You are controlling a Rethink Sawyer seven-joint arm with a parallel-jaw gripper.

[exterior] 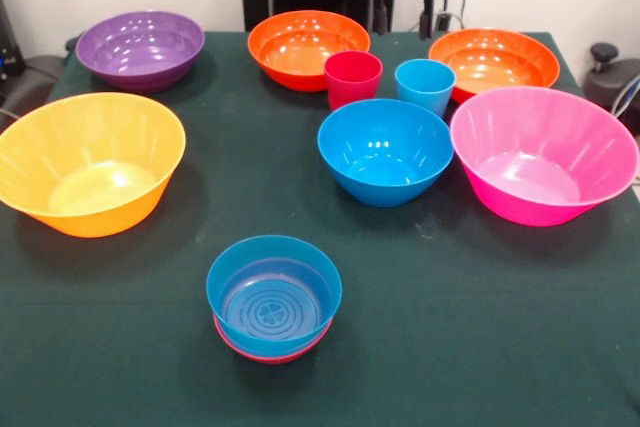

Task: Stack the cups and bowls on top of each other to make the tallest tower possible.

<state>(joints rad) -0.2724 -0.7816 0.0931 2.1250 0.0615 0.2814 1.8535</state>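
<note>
Seeing tower (pixel 273 299) barely begun: small blue bowl nested in red; cups (pixel 352 78), other bowls (pixel 385 150) unstacked; our jaws are open

We see a green-clothed table (pixel 120 347) carrying a purple bowl (pixel 140 49), two orange bowls (pixel 308 48) (pixel 493 60), a red cup (pixel 352 78), a blue cup (pixel 425 85), a mid blue bowl (pixel 385 151), a pink bowl (pixel 543 153), a yellow bowl (pixel 89 162), and a small red bowl (pixel 272 353) holding a small blue bowl (pixel 273 293).
</note>
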